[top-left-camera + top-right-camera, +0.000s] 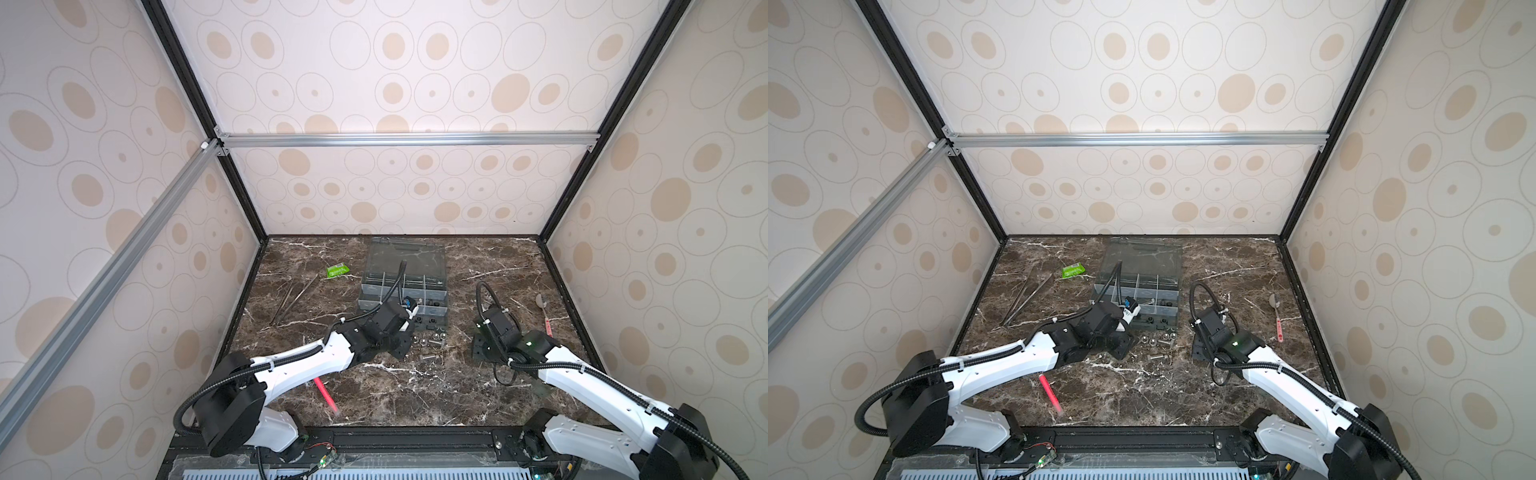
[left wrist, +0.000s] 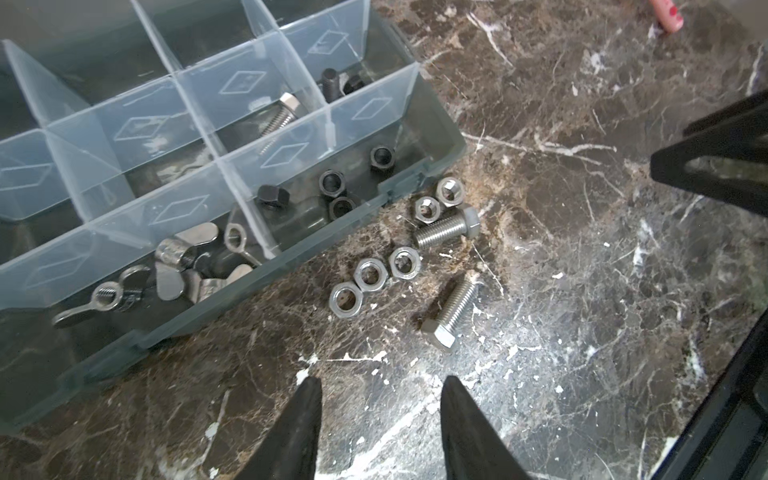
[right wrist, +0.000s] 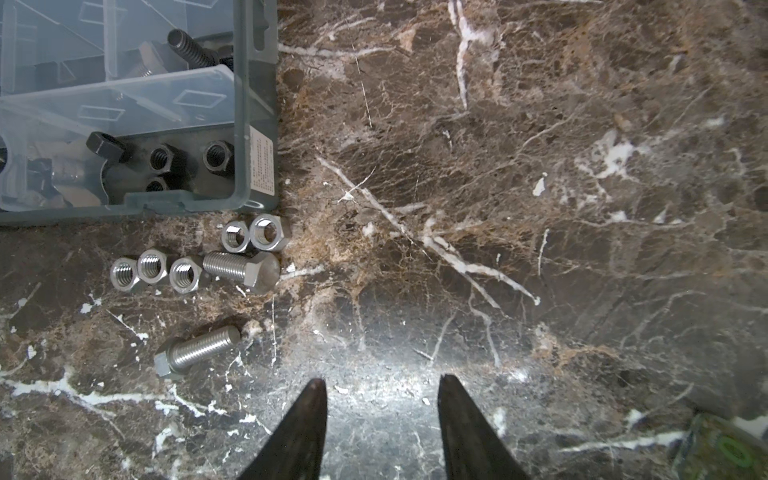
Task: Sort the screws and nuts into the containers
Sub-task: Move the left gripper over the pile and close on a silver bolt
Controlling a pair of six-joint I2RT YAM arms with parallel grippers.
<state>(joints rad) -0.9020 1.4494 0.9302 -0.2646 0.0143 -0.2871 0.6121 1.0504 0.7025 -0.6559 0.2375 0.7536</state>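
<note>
Tools are hanging spread, empty. We are eyeing the shiny silver hex-head bolt (image 2: 451, 316) on the dark marble table (image 2: 582, 291), near the grey plastic organiser box (image 2: 249, 295): just ahead of the left tool (image 2: 381, 382), shank pointing away, right tool (image 3: 382, 379) seemingly farther.

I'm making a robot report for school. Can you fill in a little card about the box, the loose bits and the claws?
Box: grey organiser box, lid open
Sorted already: black nuts, wing nuts, one silver screw, a black screw, each kind in its own compartment
Loose on table: five silver nuts and two silver screws, beside the box
Left claw: open, empty, above bare table
Right claw: open, empty
</note>
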